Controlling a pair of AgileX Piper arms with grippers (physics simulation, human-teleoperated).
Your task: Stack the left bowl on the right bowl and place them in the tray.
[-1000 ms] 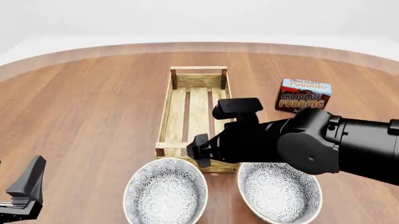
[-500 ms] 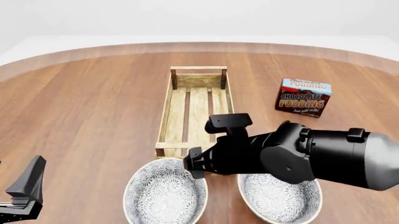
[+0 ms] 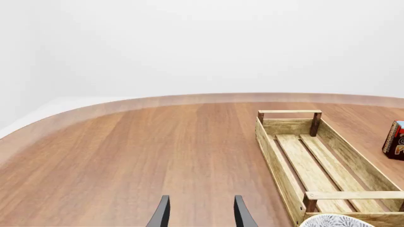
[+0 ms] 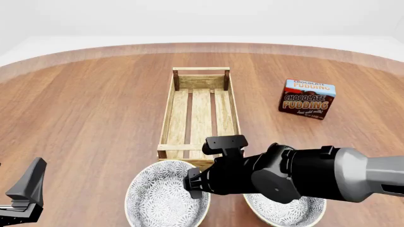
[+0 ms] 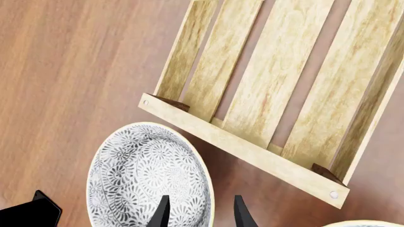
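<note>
The left bowl [image 4: 165,197], white with a grey floral pattern, sits near the table's front edge, and the right bowl [image 4: 285,209] sits beside it, partly hidden by my right arm. The light wood tray [image 4: 200,118] lies just behind them. My right gripper [image 4: 194,183] is open and low over the left bowl's right rim. In the right wrist view the gripper [image 5: 200,215] has that rim of the left bowl [image 5: 142,179] between its fingers, with the tray [image 5: 271,94] beyond. My left gripper [image 4: 25,196] is open and empty at the front left.
A chocolate pudding box [image 4: 307,99] stands to the right of the tray. The left wrist view shows the open left gripper [image 3: 200,217] over bare wood, with the tray [image 3: 315,161], a sliver of bowl [image 3: 334,221] and the box [image 3: 395,138] to one side.
My right arm has come down and toward the front left, from above the tray's near end to over the left bowl's right rim. The left arm has not moved.
</note>
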